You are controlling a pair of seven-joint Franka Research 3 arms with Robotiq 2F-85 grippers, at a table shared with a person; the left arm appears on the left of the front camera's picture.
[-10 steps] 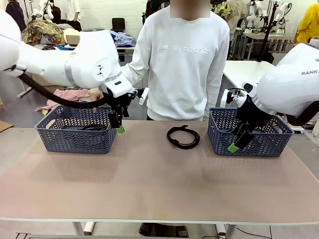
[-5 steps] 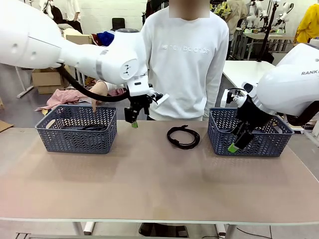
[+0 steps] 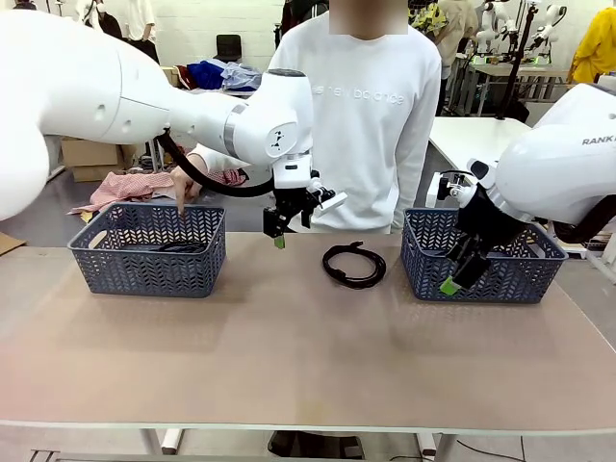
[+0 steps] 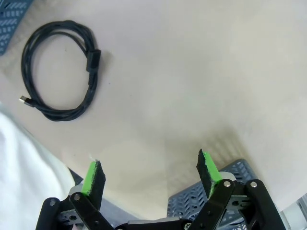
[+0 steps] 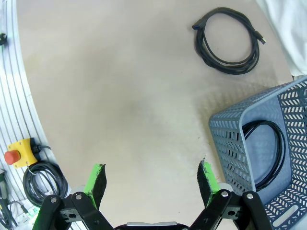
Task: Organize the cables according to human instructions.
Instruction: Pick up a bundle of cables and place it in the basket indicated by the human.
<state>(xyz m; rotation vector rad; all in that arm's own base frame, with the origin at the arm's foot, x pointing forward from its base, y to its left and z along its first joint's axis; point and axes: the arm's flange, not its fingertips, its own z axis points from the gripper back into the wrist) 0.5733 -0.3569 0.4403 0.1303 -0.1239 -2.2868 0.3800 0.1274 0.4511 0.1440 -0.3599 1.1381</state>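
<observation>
Item: coiled black cable point(image 3: 354, 265) on counter point(image 3: 289, 356) between two blue baskets, person's finger point(image 3: 180, 204) pointing into left basket point(image 3: 149, 262); left end effector point(image 3: 279, 236) open, empty, beside coil—next: descend, grasp; right end effector point(image 3: 450, 282) open, idle.

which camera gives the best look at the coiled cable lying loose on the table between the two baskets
The left wrist view: the cable is large and sharp there, coil turns and small end plug visible. The right wrist view shows it whole but smaller. The front view shows it small and foreshortened.
</observation>
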